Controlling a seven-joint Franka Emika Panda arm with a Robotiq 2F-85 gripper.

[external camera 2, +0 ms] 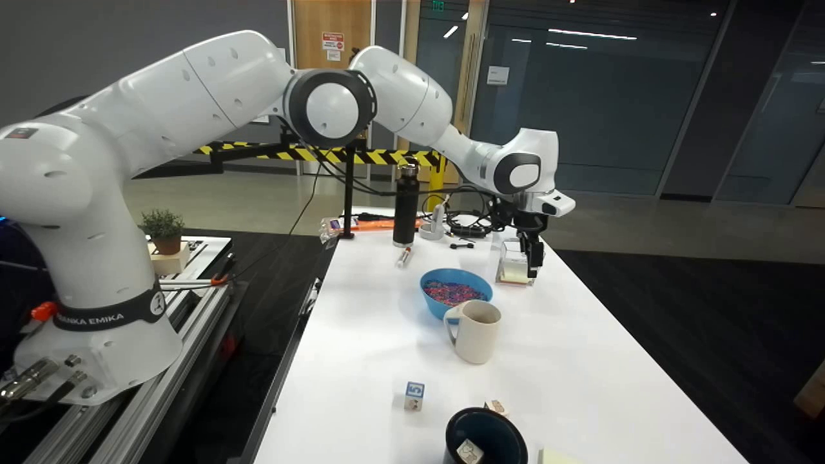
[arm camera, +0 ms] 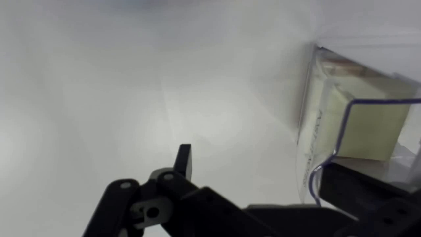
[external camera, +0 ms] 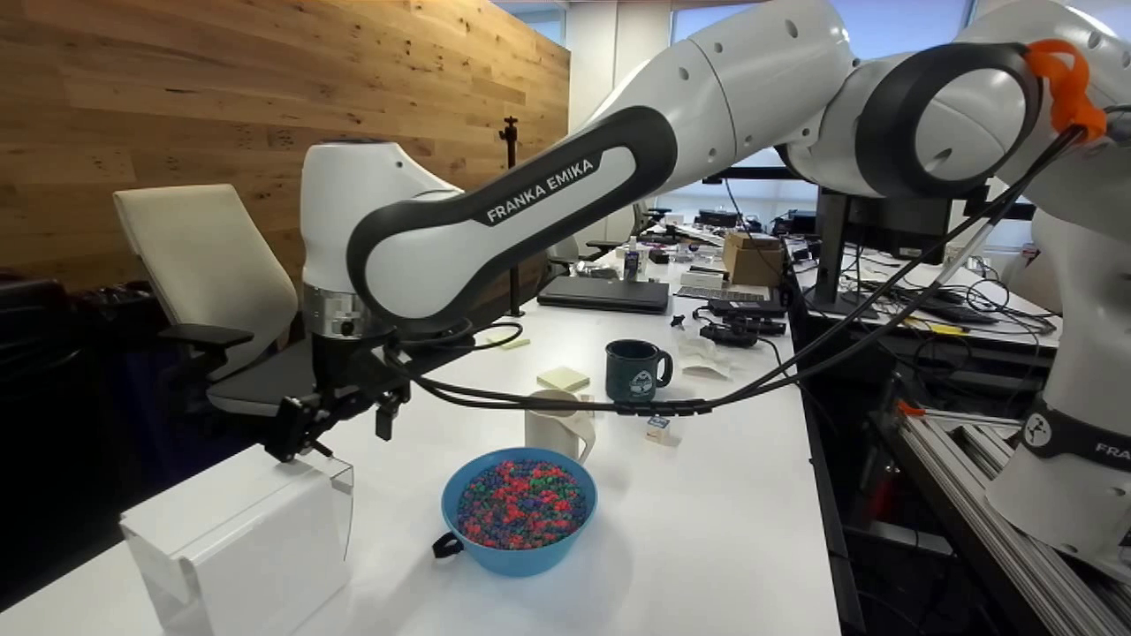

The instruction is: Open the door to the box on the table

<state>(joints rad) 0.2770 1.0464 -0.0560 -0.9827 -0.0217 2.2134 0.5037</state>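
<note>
The white box stands at the near left of the white table in an exterior view. It also shows in an exterior view, with pale yellow pads inside behind its clear face. The door, a clear panel at the box's end, shows in the wrist view as a panel with a purple edge. My gripper is wide open. In the wrist view the gripper has its right finger beside the door's curved edge, partly behind the clear panel. Its left finger is over bare table. Contact cannot be told.
A blue bowl of coloured beads stands near the box. A cream mug, a dark mug and small cubes are further along the table. A black bottle and cables lie beyond the bowl.
</note>
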